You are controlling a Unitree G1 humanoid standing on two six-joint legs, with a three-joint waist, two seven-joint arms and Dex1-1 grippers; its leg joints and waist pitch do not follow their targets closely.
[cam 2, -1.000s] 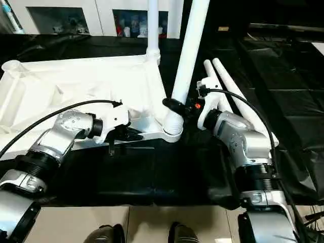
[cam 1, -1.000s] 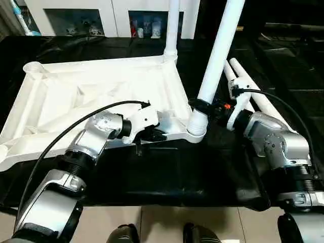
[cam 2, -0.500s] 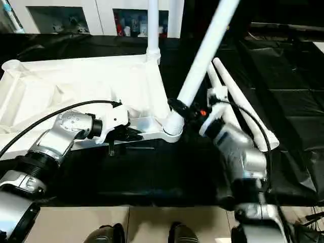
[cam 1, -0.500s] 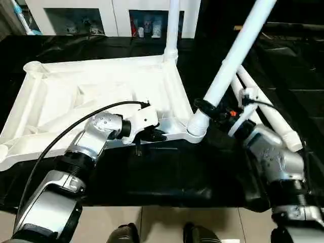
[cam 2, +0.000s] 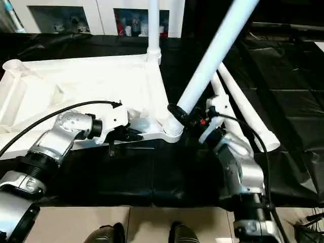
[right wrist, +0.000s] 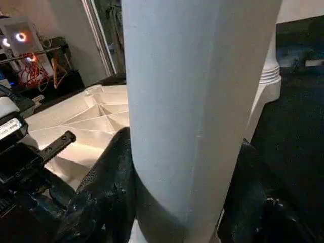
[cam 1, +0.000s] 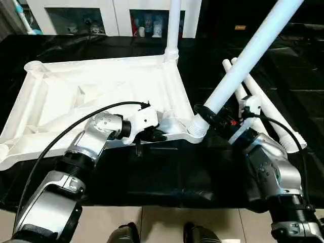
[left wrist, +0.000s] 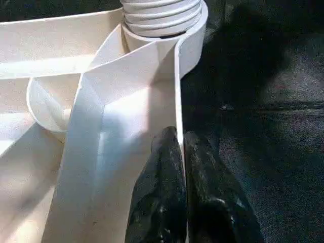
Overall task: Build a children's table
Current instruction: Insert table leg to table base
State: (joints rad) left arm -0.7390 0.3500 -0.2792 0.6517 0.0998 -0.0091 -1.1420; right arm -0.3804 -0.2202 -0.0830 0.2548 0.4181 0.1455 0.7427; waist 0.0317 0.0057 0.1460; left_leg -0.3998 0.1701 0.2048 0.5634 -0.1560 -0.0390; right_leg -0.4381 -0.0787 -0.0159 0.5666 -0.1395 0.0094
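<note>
The upturned table top (cam 1: 96,96) lies ribbed side up on a black sheet (cam 1: 162,172), filling the left half of the head views, its near right corner socket (cam 1: 195,132) between the robot's two arms. What has changed within the last second is the second leg (cam 1: 250,53): a moment ago it stood almost upright in that socket, and now it leans steeply toward the robot's right, its threaded foot still at the socket mouth. Judging from that lean, the leg is not seated square, and it likely needs bringing back upright before it can be driven home.

One leg (cam 1: 173,25) already stands upright in the far right corner socket. Two spare legs (cam 1: 263,104) lie side by side on the sheet beyond the right arm. The far left socket (cam 1: 33,66) is empty, so by this reading the build is roughly a quarter done.

The right gripper (cam 1: 212,117) is clamped around the leaning leg just above its foot, black fingers (right wrist: 106,187) on either side of the white shaft. The left gripper (cam 1: 152,134) is pinched tight on the top's near edge wall (left wrist: 177,101) just beside the socket, steadying the top.
</note>
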